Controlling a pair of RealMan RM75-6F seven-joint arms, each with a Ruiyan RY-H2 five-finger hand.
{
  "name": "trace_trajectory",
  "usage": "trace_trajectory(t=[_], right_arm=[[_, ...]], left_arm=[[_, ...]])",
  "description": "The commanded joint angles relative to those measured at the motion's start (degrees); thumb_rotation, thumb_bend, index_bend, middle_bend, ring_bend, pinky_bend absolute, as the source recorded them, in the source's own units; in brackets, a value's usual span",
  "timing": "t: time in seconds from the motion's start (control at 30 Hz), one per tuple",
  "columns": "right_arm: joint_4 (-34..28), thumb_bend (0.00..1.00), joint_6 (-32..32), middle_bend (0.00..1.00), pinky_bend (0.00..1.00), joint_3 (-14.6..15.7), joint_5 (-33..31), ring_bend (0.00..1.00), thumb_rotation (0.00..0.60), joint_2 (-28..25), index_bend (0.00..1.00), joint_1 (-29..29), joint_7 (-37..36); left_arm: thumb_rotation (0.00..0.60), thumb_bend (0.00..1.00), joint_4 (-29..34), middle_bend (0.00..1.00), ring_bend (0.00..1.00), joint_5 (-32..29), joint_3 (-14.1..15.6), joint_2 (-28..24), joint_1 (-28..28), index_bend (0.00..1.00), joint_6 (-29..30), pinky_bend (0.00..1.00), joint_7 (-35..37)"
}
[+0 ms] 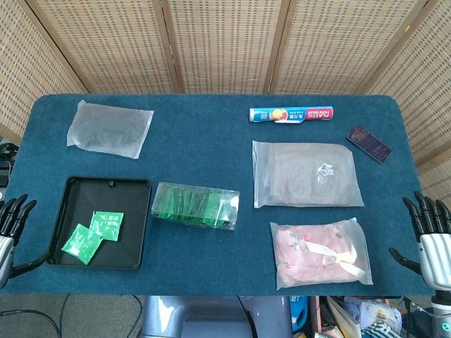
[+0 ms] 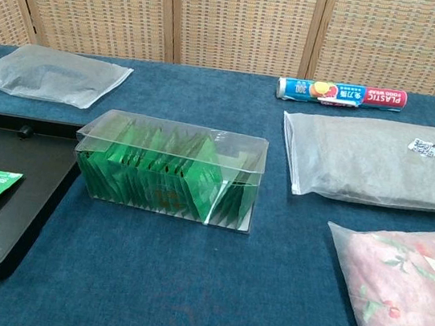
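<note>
Resting off the worktop's (image 1: 211, 151) near corners, both of your hands are empty with fingers spread apart. Your left hand (image 1: 10, 224) hangs at the left edge, just beside the black tray (image 1: 67, 243), touching nothing. Your right hand (image 1: 430, 236) sits at the right edge, near the pink floral bag (image 1: 320, 253) but apart from it. Neither hand shows in the chest view.

In the tray lie two green sachets (image 1: 93, 236), overlapping at a corner, toward its near side. Just right of the tray stands the clear box (image 1: 196, 205), packed with upright green sachets; the chest view shows it close to the tray's rim, though you cannot tell whether they touch.

Behind the pink floral bag lies a frosted pouch (image 1: 306, 174) holding something grey, with a small label near its right end. Further back is a roll of plastic food wrap (image 1: 291, 114), lying on its side, and a dark phone (image 1: 368, 143) near the right edge. At the far left sits another frosted pouch (image 1: 110, 129), just behind the black tray.
</note>
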State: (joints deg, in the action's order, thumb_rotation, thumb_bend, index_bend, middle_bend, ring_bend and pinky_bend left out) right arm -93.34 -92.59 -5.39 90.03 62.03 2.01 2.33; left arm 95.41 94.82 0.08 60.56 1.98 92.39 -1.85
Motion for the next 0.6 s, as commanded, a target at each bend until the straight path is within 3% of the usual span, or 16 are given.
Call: trace_trajectory(t=[0.03, 0.23, 0.37, 0.6], right_arm=[[-0.01, 0.00, 0.04, 0.00, 0.00, -0.06, -0.18, 0.00, 0.600, -0.08, 0.00, -0.01, -0.17], [-0.23, 0.00, -0.05, 0.00, 0.00, -0.06, -0.17, 0.00, 0.600, -0.22, 0.00, -0.08, -0.24], [-0.51, 0.00, -0.18, 0.00, 0.00, -0.22, -0.15, 0.00, 0.600, -0.64, 0.00, -0.05, -0.84], [-0.57, 0.00, 0.37, 0.00, 0.00, -0.25, -0.51, 0.00, 0.600, -0.85, 0.00, 0.12, -1.10]], left_arm=[[0.600, 0.00, -0.09, 0.00, 0.00, -0.07, 0.07, 0.11, 0.07, 0.00, -0.30, 0.00, -0.17], [0.600, 0.00, 0.09, 0.00, 0.00, 0.05, 0.10, 0.33, 0.90, 0.00, -1.76, 0.00, -0.36], [0.600, 0.00, 3.53, 0.00, 0.00, 1.17, 0.09, -1.20, 4.02, 0.00, -6.35, 0.00, 0.26], [0.600, 0.00, 13.90, 0.00, 0.00, -1.65, -5.80, -2.18, 14.25, 0.01, -18.00, 0.00, -8.36]])
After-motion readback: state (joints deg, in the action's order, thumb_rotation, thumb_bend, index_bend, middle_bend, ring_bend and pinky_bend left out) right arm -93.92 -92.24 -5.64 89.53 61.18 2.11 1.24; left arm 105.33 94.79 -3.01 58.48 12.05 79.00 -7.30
